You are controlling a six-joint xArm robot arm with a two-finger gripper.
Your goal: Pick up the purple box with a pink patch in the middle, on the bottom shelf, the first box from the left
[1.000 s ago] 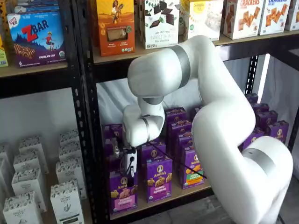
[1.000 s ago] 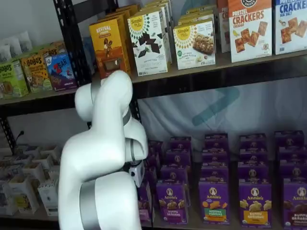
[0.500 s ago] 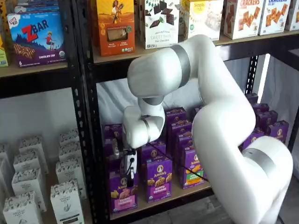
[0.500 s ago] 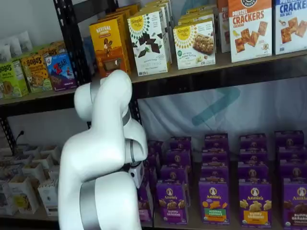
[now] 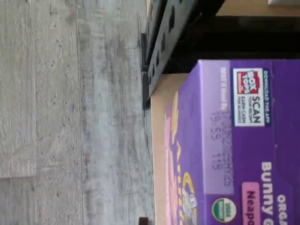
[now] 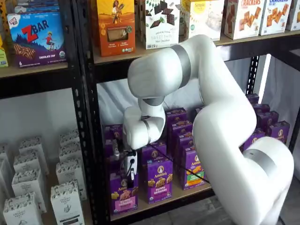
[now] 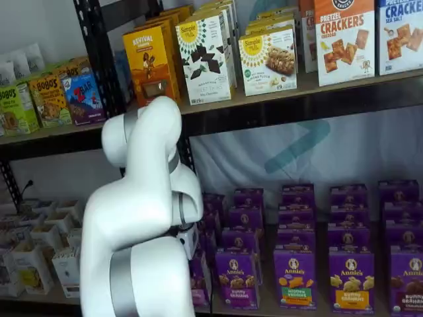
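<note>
Down at the purple box [image 6: 123, 196], upright on the bottom shelf [image 6: 161, 202], my gripper [image 6: 128, 174] points down its long axis; grip unclear.

A mock grocery shop set up as a robot test bay; black steel shelving [image 7: 99, 59] with perforated uprights carries rows of boxed snacks [image 7: 268, 59] facing front, with purple cartons [image 7: 294, 277] repeated in ranks at 5 o'clock; a white robot arm [image 6: 220, 117] stands before the shelves; grey plank floor [image 5: 70, 117].
</note>
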